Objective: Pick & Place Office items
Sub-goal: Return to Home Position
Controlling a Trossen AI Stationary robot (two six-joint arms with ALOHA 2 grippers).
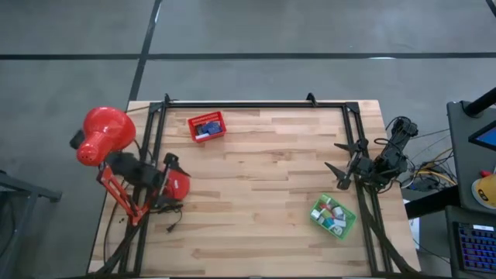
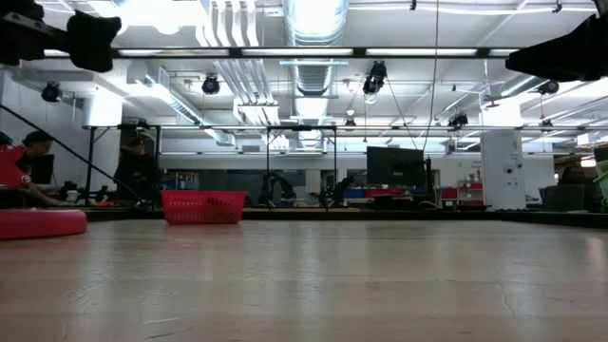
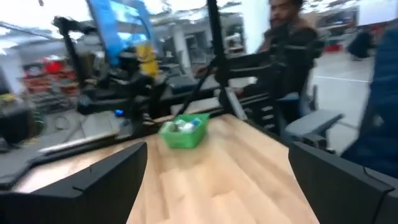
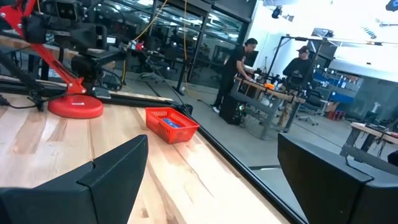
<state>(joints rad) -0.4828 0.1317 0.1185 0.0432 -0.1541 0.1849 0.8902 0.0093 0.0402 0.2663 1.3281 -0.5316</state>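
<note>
Now both grippers hang empty, fingers spread wide. The left gripper (image 3: 217, 146) sits near the red bin (image 1: 191, 125), by the red desk lamp (image 1: 105, 133); the right gripper (image 1: 332, 155) is well apart from that bin. Blue office items (image 1: 208, 130) lie inside it; more pieces fill the green tray (image 1: 313, 216), far off.

Overhead, low, wrist cameras; common table (image 1: 271, 178).

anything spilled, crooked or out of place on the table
Nothing spilled or damaged. The small office items sit inside the red plastic tray and the green plastic tray; the green one lies askew on the wooden table. Left end effector and right end effector wait open at the sides.
</note>
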